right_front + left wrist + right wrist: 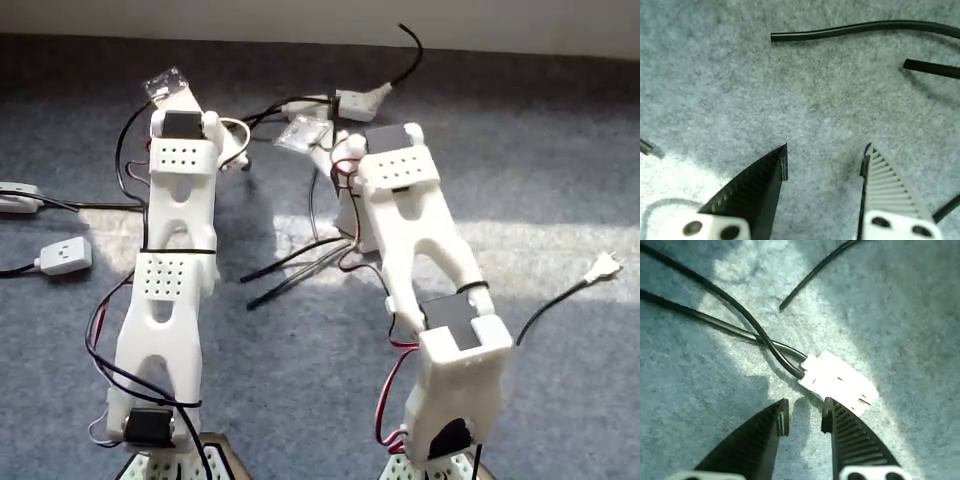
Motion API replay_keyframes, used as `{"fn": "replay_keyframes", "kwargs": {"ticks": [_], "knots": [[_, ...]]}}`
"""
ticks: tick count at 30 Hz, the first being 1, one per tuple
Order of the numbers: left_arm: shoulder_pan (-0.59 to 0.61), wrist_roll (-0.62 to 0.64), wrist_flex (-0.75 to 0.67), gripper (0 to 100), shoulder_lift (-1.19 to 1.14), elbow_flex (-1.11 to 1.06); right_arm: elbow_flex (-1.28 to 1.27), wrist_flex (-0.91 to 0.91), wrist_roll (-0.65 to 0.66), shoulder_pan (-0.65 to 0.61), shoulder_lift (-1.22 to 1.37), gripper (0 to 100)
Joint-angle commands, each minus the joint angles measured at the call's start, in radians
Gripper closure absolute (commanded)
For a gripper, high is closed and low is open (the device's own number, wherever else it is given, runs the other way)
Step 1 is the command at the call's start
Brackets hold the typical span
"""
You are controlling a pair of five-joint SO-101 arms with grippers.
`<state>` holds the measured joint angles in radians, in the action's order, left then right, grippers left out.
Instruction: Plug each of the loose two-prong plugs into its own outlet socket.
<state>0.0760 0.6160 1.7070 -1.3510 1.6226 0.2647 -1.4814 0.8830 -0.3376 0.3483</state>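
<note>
Gaping wide over bare carpet, the left jaws hold nothing, their ribbed pads (765,185) well apart. Beyond them lie two cut ends of thin black cable (840,31), one nearer the tips than the other. The right jaws stand only a little open, with a narrow gap between them, and also grip nothing. Their tips are just beside a white plastic connector block (840,380); whether they touch it I cannot tell. Two black cords (730,305) cross each other right before they meet that block.

Seen from above, the left white printed arm (178,215) and the right white printed arm (410,200) both stretch toward the far side of the grey carpet-covered bench (560,400). A white rectangular outlet socket (65,255) on a black cord lies at the left, apart from the left arm. Another white socket piece (15,197) shows at the left edge, a little farther back. A small white two-prong plug (603,267) on a black cord lies loose at the right, well apart from both sockets and from the right arm.
</note>
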Motion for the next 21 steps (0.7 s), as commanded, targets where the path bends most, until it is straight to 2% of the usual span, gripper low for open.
{"fn": "replay_keyframes", "kwargs": {"ticks": [1, 8, 17, 21], "knots": [[-0.005, 0.006, -0.011, 76, 0.019, 0.042, -0.001, 0.05, 0.216, -0.007, -0.019, 87.3], [-0.005, 0.006, -0.011, 76, 0.021, 0.042, -0.008, 0.186, 0.385, 0.045, -0.016, 87.5], [-0.007, 0.006, -0.026, 76, 0.019, 0.042, -0.007, 0.008, 0.407, 0.024, -0.019, 87.2], [-0.016, -0.031, -0.025, 76, 0.019, 0.041, -0.033, 0.007, 0.407, 0.005, -0.018, 87.2]]}}
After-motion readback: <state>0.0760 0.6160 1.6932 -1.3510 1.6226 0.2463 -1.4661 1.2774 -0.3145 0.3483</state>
